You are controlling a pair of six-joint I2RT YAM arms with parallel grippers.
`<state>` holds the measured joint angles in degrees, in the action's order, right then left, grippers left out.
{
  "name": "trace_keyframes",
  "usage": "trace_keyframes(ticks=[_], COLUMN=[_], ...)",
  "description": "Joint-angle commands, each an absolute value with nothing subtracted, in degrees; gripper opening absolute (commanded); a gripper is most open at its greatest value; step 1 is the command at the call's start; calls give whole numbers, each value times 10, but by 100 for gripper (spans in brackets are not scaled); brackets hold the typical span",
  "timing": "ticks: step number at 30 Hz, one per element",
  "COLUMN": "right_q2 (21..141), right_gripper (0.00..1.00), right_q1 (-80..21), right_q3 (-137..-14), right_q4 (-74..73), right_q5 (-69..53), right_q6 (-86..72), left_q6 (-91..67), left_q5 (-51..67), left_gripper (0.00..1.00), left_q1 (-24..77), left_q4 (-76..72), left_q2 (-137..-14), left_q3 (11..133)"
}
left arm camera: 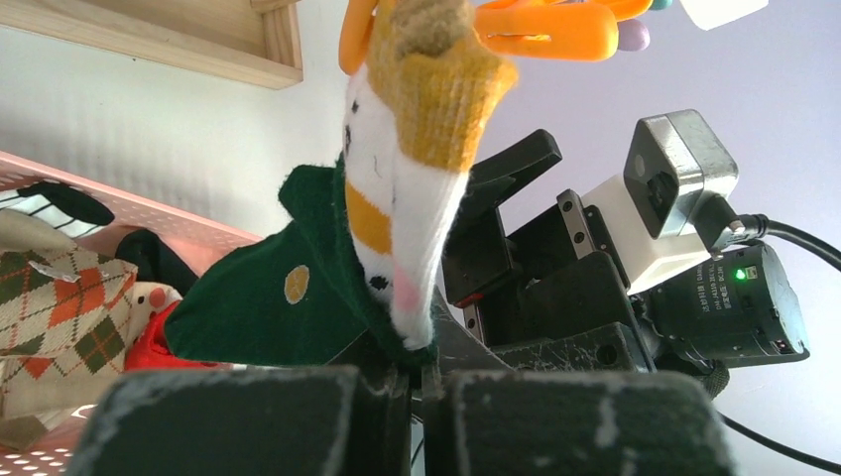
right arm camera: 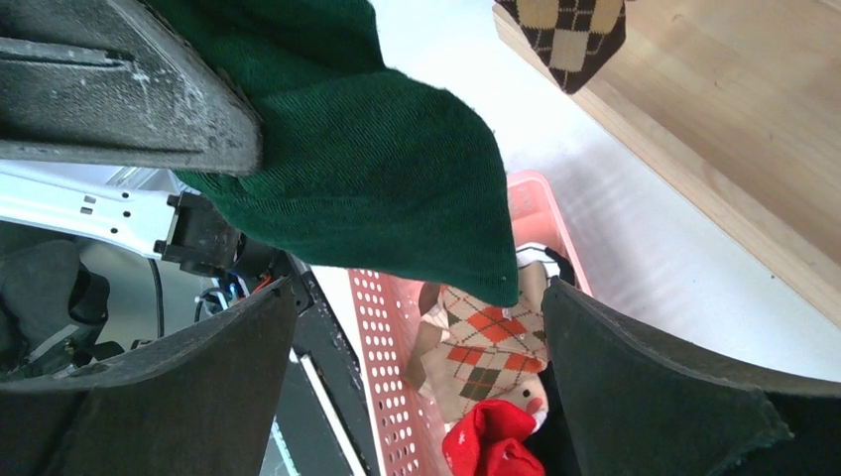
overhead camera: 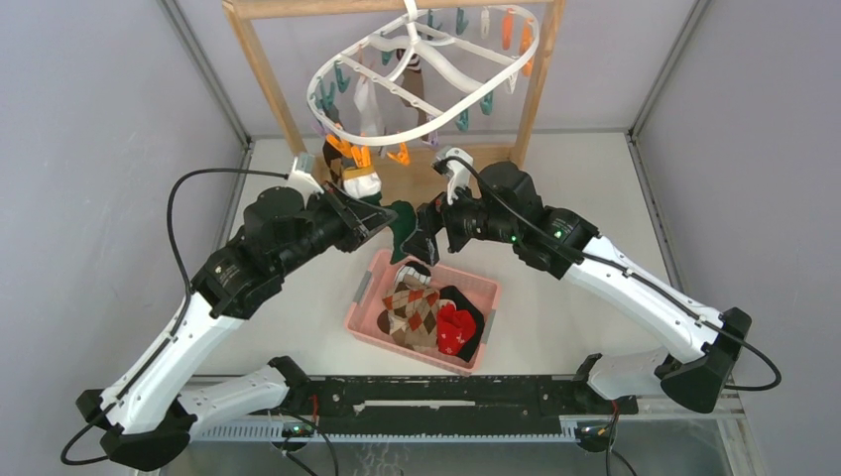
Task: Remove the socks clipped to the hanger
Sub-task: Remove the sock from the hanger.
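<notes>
Left fingers [left arm camera: 248, 421]: found pressed fully together. A dark green sock [left arm camera: 268, 297] is gripped at the seam between them and is held out sideways from the tips. Directly above these fingers, the white-and-mustard upper part of the same sock [left arm camera: 407, 169] hangs by its cuff from an orange clip [left arm camera: 540, 35]. This part comes down to the same seam. Whether it is pinched there as well cannot be determined.

Right fingers [right arm camera: 655, 397]: found spread wide, with nothing gripped. The free end of the green sock hangs in the gap between them and is not pressed by either finger. The two pairs of fingers are set close together, tip toward tip, with the green sock bridging them.

Hanger [overhead camera: 436, 120]: suspended from the wooden frame [overhead camera: 539, 89], above and beyond both pairs of fingers. Teal and orange clips dangle from its rim. A white sock [overhead camera: 369, 104] is seen clipped under it. A brown argyle sock [right arm camera: 570, 35] is seen above and beyond the right fingers.

Pink basket [overhead camera: 369, 297]: placed on the table [overhead camera: 298, 317], below both pairs of fingers and nearer the arm bases. An orange-and-brown argyle sock [overhead camera: 412, 312], a red sock [overhead camera: 456, 327] and a black sock [overhead camera: 468, 302] are observed lying inside it.
</notes>
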<state>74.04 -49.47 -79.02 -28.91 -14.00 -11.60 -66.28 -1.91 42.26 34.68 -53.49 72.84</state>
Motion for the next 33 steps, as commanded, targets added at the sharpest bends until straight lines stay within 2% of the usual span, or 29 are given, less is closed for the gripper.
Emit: trace_keyframes(ticks=[1,12,24,28,33], right_q2=[731,749,761,766,770], right_gripper=[100,100,98,79,48], right_q1=[-492,-493,-494,-488,-481], right_q3=[-789,-790,-794,-795,-795], right_q4=[-233,-189,-181,-170,-171], right_q5=[-155,-226,-192,-216,-245], right_q6=[-92,-85,-92,-102,-117], left_q6=[-679,-698,-724,-731,-731], left_q5=[9,36,66,65,58], left_gripper=[0,0,0,0,1], left_q1=[425,425,425,425,425], left_q4=[307,282,243,236,236], left_q2=[-538,-542,-548,-543,-536], left_q3=[722,716,702,693,683])
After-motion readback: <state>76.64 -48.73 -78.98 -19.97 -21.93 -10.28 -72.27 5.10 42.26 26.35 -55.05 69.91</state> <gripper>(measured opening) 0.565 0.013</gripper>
